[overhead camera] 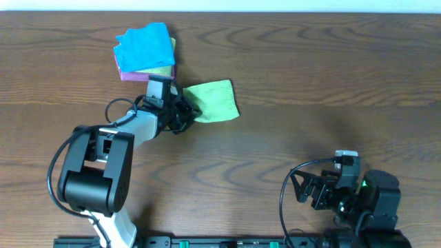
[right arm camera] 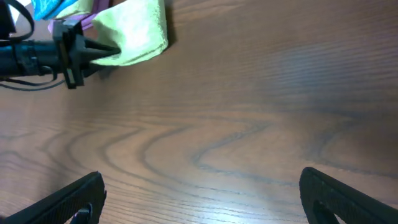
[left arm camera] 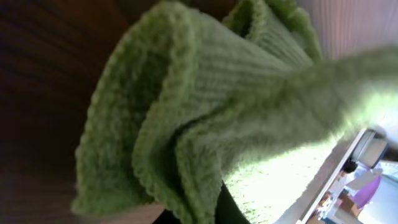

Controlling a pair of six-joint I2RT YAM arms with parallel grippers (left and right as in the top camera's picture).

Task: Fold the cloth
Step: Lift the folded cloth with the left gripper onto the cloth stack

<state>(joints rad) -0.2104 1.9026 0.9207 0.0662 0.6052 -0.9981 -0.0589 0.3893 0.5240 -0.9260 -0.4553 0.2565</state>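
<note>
The lime-green cloth (overhead camera: 215, 100) lies bunched and partly doubled over on the wooden table, just right of the cloth stack. My left gripper (overhead camera: 187, 114) is shut on its left edge. In the left wrist view the cloth (left arm camera: 205, 106) fills the frame in thick folds that run down into the dark jaws at the bottom edge. From the right wrist view the cloth (right arm camera: 138, 30) appears at the top left with the left gripper (right arm camera: 99, 52) pinching its near corner. My right gripper (overhead camera: 311, 190) rests near the front right, open and holding nothing, with bare table between its fingers (right arm camera: 78, 198).
A bright blue cloth (overhead camera: 143, 47) sits on a pink-purple cloth (overhead camera: 129, 74) at the back left, close behind the left gripper. The left arm's base (overhead camera: 150, 242) stands at the front left. Wooden table (overhead camera: 324, 89) stretches to the right.
</note>
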